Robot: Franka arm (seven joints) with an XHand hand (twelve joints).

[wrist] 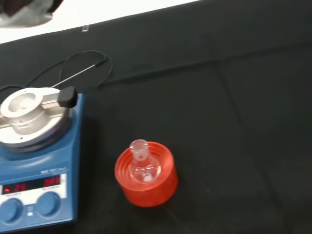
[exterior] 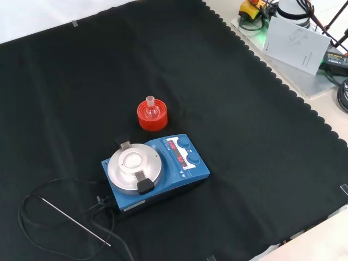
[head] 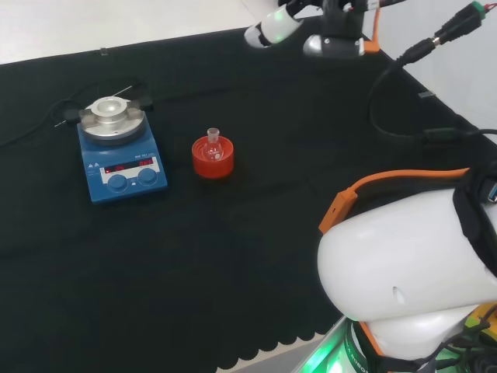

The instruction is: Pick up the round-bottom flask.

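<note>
Pre-grasp: round-bottom flask [wrist: 141,165] sitting untouched, nothing holding it.
Flask is standing neck-up in the red ribbed stand [wrist: 146,181] on the desk [exterior: 261,152], just beside the blue hotplate stirrer [exterior: 163,166]. Fingers' state: cannot tell. Wrist camera is looking down at the flask, so it is lying ahead of and below the palm.

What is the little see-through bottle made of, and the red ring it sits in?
The small clear round-bottom flask looks like glass: you can see the red through it, and it carries bright glints. The red ribbed ring stand under it looks like rubber or soft plastic, with a dull, evenly coloured surface and moulded ridges; the pictures cannot settle which.
</note>
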